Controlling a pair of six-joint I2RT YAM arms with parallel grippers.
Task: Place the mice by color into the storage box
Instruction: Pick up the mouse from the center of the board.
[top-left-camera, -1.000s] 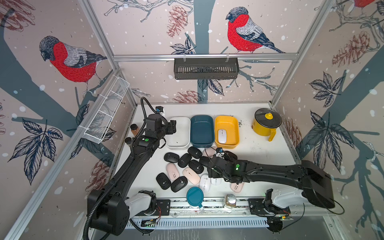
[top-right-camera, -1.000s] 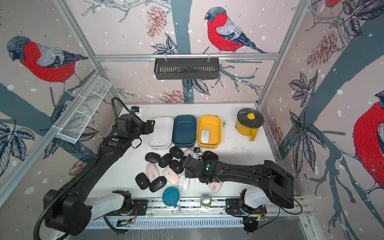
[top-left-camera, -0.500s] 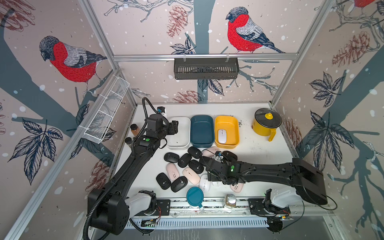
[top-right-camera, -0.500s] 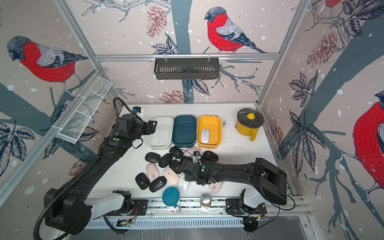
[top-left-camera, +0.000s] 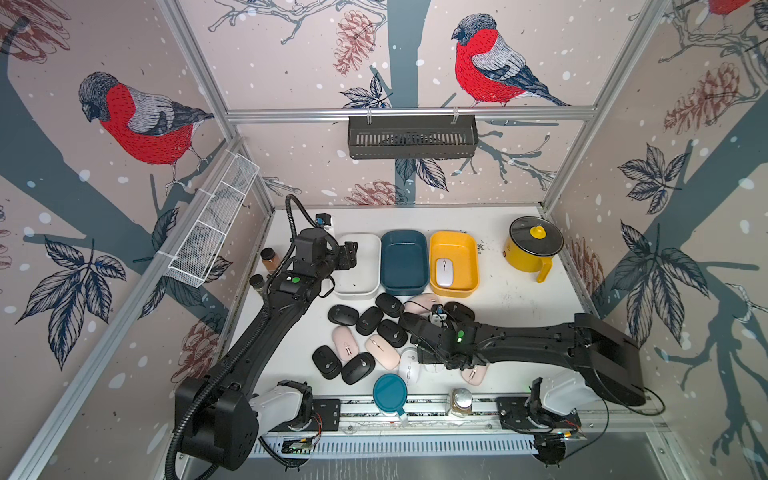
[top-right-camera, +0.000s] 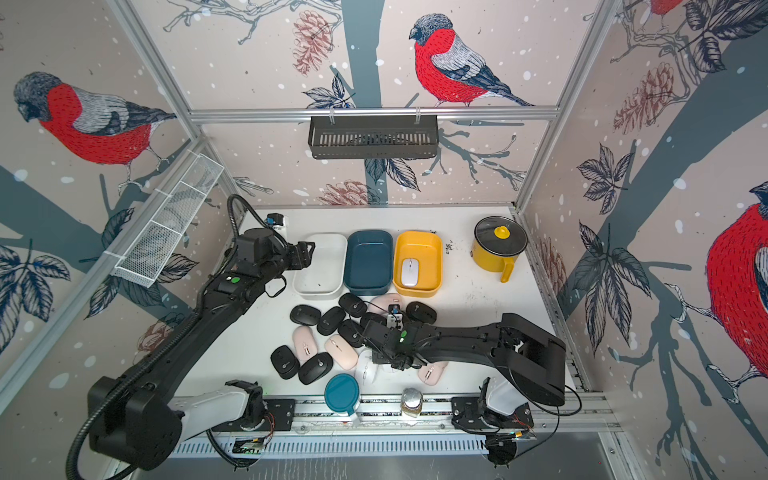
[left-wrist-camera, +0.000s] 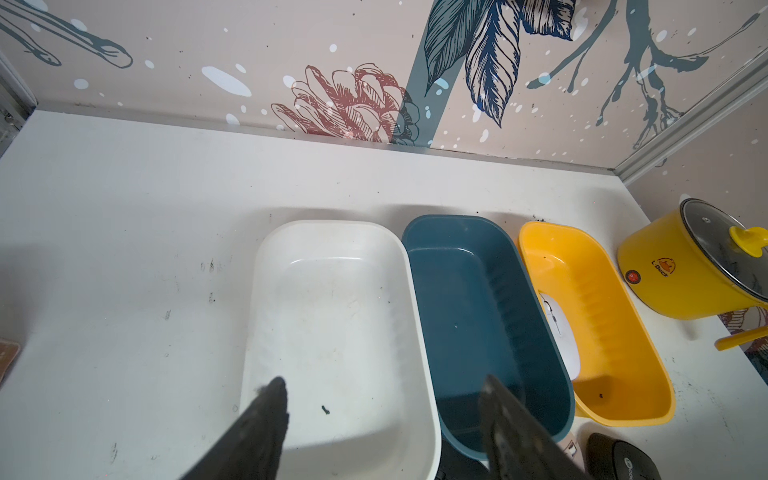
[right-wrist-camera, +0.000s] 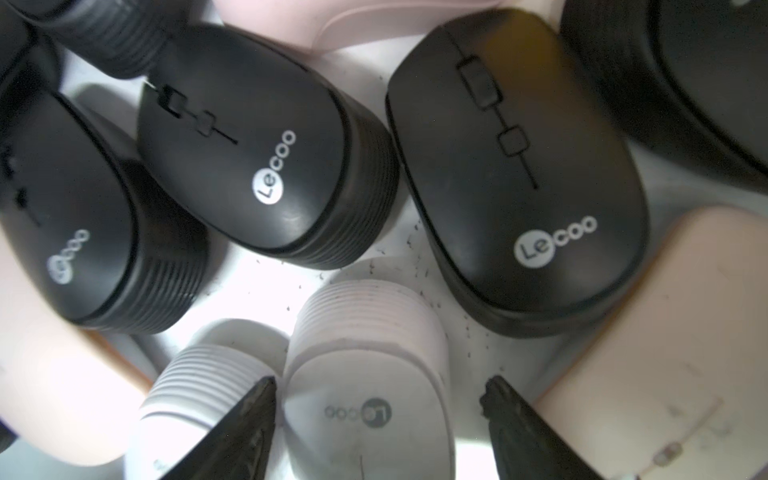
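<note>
At the pile's (top-left-camera: 390, 332) 5 o'clock edge, the right gripper (right-wrist-camera: 378, 386) straddles a white mouse (right-wrist-camera: 365, 399), jaws apart and not yet pinching. It looks light, rigid and glossy, so likely slippery: grip the ribbed flanks, low. A second white mouse (right-wrist-camera: 199, 386) crowds one finger. The left gripper (left-wrist-camera: 382, 386) hangs agape, empty, over the white bin (left-wrist-camera: 332, 223) at 11 o'clock.
</note>
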